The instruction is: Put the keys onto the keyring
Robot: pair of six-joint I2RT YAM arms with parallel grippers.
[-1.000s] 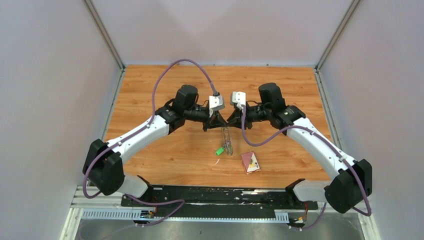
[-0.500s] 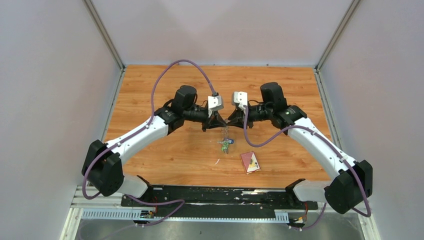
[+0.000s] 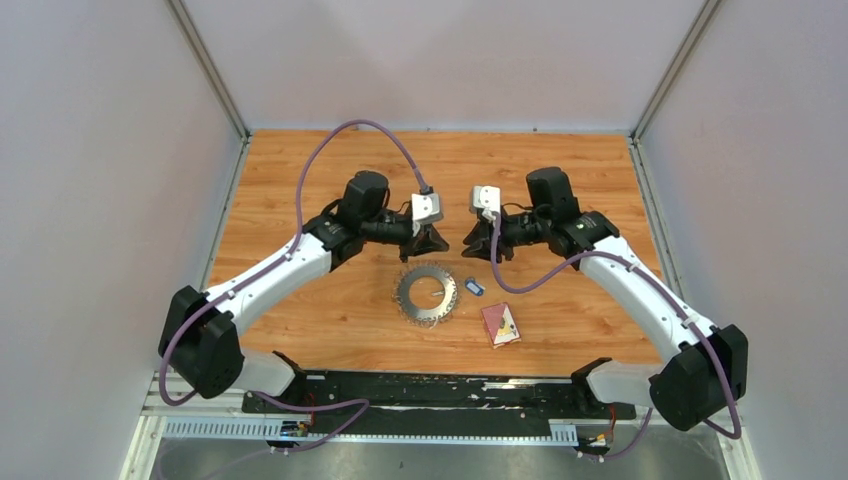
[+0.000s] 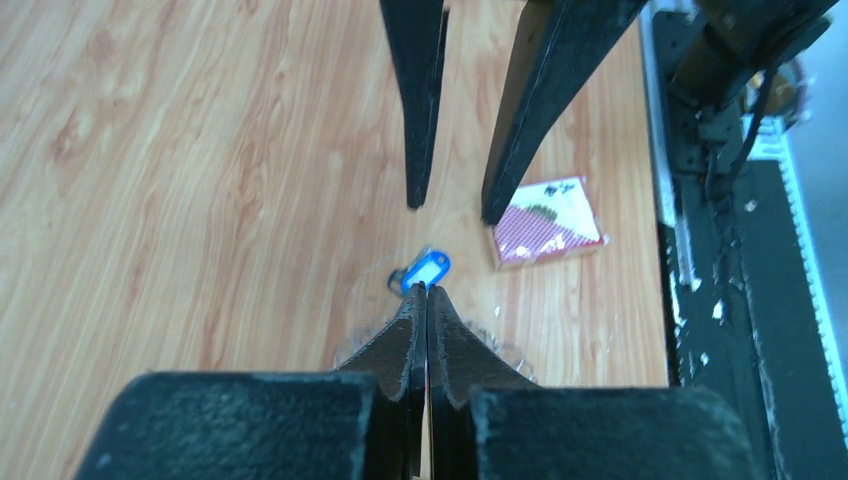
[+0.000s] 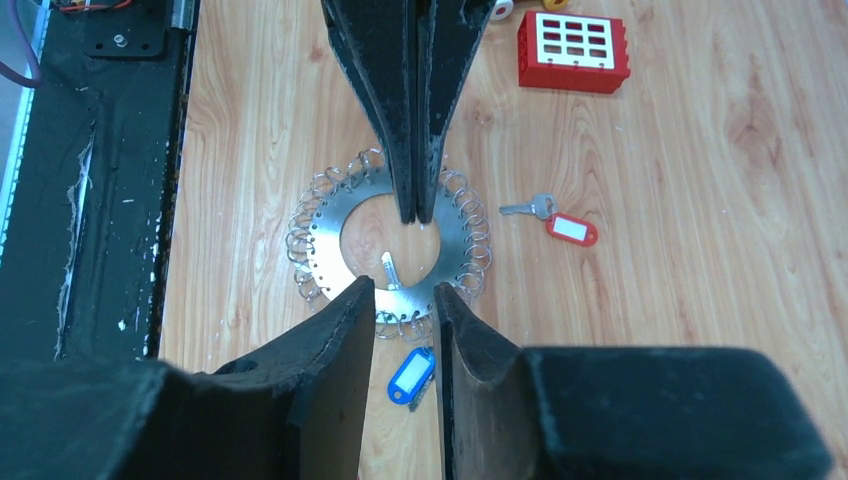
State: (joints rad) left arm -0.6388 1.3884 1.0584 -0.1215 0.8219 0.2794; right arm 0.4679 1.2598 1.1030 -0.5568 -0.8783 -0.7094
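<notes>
At the middle of the bench (image 3: 300, 180), the keyring (image 3: 427, 297) lies flat, nearer the arm bases than both tools. Its grey plate carries a fringe of small wire loops around the outer rim.

One small silvery key (image 5: 388, 270) lies inside the open centre of the keyring, one end at the inner edge. Whether it is threaded on cannot be told.

The blue-tagged key (image 3: 474, 287) lies flat on the bench just beside the right rim of the keyring.

The red-tagged key (image 5: 560, 222) lies flat on the bench on the far side of the keyring, clear of the fringe. It shows only in the right wrist view.

The left tool (image 5: 415, 215) is clenched: its fingers are pressed together with nothing between them. It hangs above the bench, far of the keyring in the top view.

The right tool (image 4: 450, 212) is released: its fingers are parted and grasp nothing. It hangs above the bench, far of the blue-tagged key.

Both tools point toward each other, tips apart.

The maroon card (image 3: 501, 324) lies flat to the near right of the keyring. The red block (image 5: 572, 50) stands on the bench to the left of the red-tagged key.
</notes>
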